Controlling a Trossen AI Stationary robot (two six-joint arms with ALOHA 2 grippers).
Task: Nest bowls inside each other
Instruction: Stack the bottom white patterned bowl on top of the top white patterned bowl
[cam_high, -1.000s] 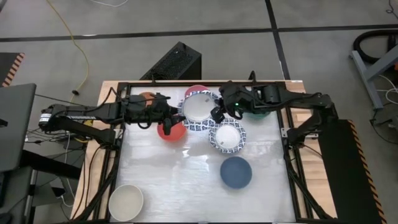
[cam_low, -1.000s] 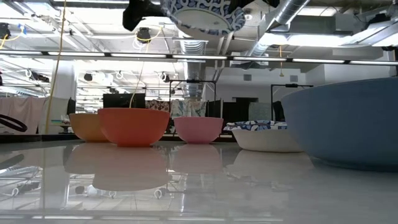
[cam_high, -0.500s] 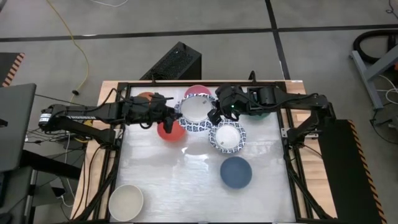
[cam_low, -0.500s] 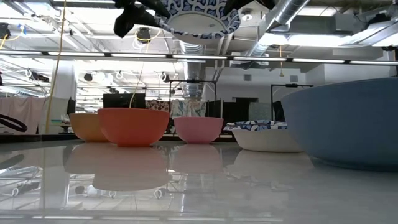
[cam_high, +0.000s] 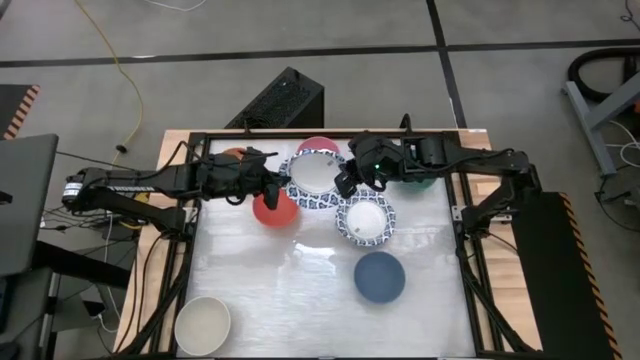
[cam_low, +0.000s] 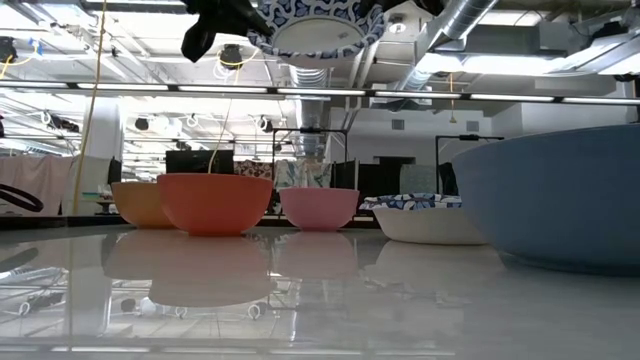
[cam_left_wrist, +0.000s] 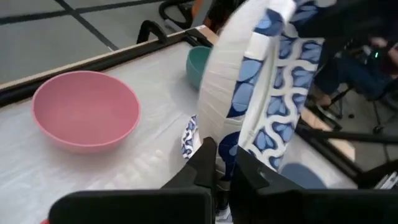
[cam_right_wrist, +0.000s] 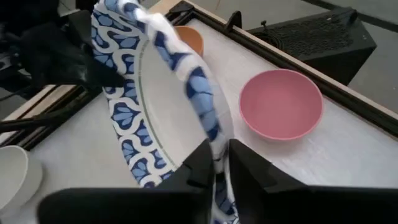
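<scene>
A white bowl with a blue-patterned rim (cam_high: 315, 172) (cam_low: 310, 25) hangs high over the far middle of the table, between my two grippers. My left gripper (cam_high: 278, 185) (cam_left_wrist: 222, 165) is shut on its left rim. My right gripper (cam_high: 343, 185) (cam_right_wrist: 219, 163) is on its right rim. On the table stand an orange bowl (cam_high: 235, 158), a red bowl (cam_high: 272, 208), a pink bowl (cam_high: 318, 148), a dark green bowl (cam_high: 422, 181) partly under my right arm, a second patterned bowl (cam_high: 365, 220), a blue bowl (cam_high: 380, 277) and a cream bowl (cam_high: 203, 323). My left gripper pinches the held bowl's rim (cam_left_wrist: 239, 146) on its left side between the two fingers, coming nearly level from the table's left. The bowl is lifted clear and tilted. My right gripper has the rim's right side (cam_right_wrist: 217, 146) between its two fingers, slanting down from the right.
Black frame rails (cam_high: 190, 250) run along the table's left and right sides. Bowls crowd the far half of the table. The blue bowl stands close in front of the low camera (cam_low: 560, 200).
My left gripper has closed in on the raised bowl's left rim and taken hold of it. The bowl has shifted a little toward the table's left and tipped, staying high above the table. My right gripper has kept its place at the right rim.
</scene>
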